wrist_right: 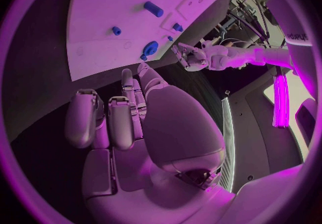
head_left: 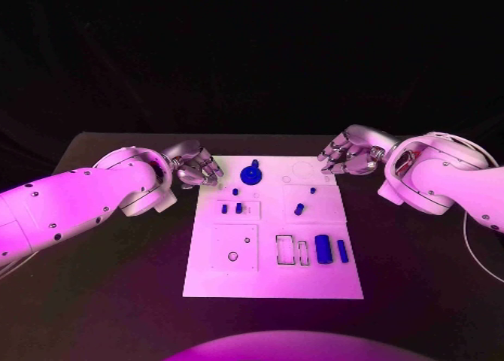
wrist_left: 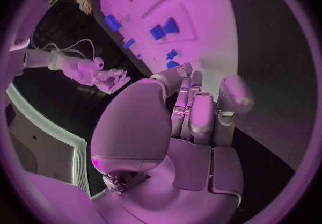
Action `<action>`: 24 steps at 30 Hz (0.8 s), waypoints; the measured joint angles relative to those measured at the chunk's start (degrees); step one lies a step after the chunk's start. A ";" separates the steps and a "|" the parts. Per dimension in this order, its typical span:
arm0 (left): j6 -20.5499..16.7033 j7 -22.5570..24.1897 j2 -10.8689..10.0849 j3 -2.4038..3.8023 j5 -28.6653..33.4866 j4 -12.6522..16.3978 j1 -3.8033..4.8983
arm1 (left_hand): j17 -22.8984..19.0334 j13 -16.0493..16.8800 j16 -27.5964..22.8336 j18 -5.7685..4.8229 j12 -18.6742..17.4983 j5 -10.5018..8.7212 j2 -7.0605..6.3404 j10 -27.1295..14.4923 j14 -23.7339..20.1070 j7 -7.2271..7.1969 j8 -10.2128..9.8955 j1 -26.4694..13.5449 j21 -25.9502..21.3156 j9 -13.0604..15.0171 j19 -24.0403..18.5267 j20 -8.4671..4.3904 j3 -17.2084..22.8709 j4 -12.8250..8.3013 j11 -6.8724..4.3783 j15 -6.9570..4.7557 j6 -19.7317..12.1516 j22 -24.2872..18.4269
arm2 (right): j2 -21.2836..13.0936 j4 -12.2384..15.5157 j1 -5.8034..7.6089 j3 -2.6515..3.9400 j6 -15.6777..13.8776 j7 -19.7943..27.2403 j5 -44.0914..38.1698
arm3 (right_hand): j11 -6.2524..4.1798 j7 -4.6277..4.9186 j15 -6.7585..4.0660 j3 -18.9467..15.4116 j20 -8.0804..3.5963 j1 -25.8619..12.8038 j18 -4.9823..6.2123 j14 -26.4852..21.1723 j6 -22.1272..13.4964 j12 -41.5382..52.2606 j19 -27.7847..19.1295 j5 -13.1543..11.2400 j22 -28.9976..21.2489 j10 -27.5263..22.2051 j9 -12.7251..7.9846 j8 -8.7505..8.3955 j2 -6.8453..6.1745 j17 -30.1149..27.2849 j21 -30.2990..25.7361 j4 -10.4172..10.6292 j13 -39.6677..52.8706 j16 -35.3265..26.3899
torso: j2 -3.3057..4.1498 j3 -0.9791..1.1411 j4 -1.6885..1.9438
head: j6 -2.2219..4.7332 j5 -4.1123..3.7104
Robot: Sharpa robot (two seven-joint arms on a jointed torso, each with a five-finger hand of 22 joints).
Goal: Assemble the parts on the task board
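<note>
White task board (head_left: 274,282) lies flat between the two hands, with small blue parts (head_left: 323,249) scattered on it. The round blue part (head_left: 252,175) sits just beside the left hand (head_left: 195,171); a small one is near the right hand.

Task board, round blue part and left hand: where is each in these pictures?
Task board (head_left: 209,280): head view, bare near corner.
Round blue part (head_left: 251,176): head view, its disc.
Left hand (head_left: 195,167): head view, middle of the hand.
</note>
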 measured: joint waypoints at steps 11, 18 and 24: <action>-7.58 16.22 -5.16 -1.18 47.23 5.27 -0.31 | -16.95 0.64 -10.81 2.60 2.79 0.00 1.41 0.11 -8.82 -0.30 0.05 -3.57 -20.77 -0.49 -10.12 0.14 -4.72 3.05 -0.38 0.33 0.38 -13.18 | 2.14 -0.41 -2.16 -0.84 2.63 -2.43 -20.04 | -0.82 -1.27 -1.35 5.82 -1.27 0.48 0.89 -0.12 2.28 -4.93 0.02 -3.86 -2.69 1.61 0.00 -0.44 -1.99 0.01 -1.88 0.12 -9.87 -0.34 | 0.07 -0.14 0.13 | 0.93 -2.21; -7.86 21.16 -7.08 -1.29 65.23 8.52 -0.54 | -18.74 0.80 -11.47 2.58 3.47 0.00 1.57 -0.09 -9.62 -0.09 0.20 -3.86 -22.00 -0.49 -10.21 0.23 -5.82 3.25 -0.19 0.03 0.16 -14.21 | 3.73 -1.11 -3.39 -0.94 3.41 -3.35 -26.47 | -0.81 -1.27 -1.75 7.59 -1.27 -0.10 0.89 -0.12 2.29 -5.77 0.02 -4.21 -2.99 1.60 0.00 -0.68 -2.66 0.04 -2.15 0.32 -12.47 -0.66 | 0.13 -0.22 0.14 | 1.21 -2.62; -7.77 23.19 -7.56 -1.32 70.18 10.68 -0.66 | -19.12 0.85 -11.74 2.58 3.77 0.00 1.57 -0.09 -9.83 -0.09 0.27 -3.86 -22.34 -0.49 -10.21 0.23 -6.04 3.09 -0.19 0.23 0.16 -14.38 | 5.17 -1.73 -4.05 -0.95 4.17 -3.51 -28.63 | -0.81 -1.27 -1.75 8.67 -1.47 -0.33 0.89 -0.12 2.29 -6.09 0.22 -4.21 -3.40 1.60 0.00 -0.68 -3.31 -0.58 -2.55 0.34 -13.78 -1.50 | 0.16 -0.32 0.13 | 1.09 -2.43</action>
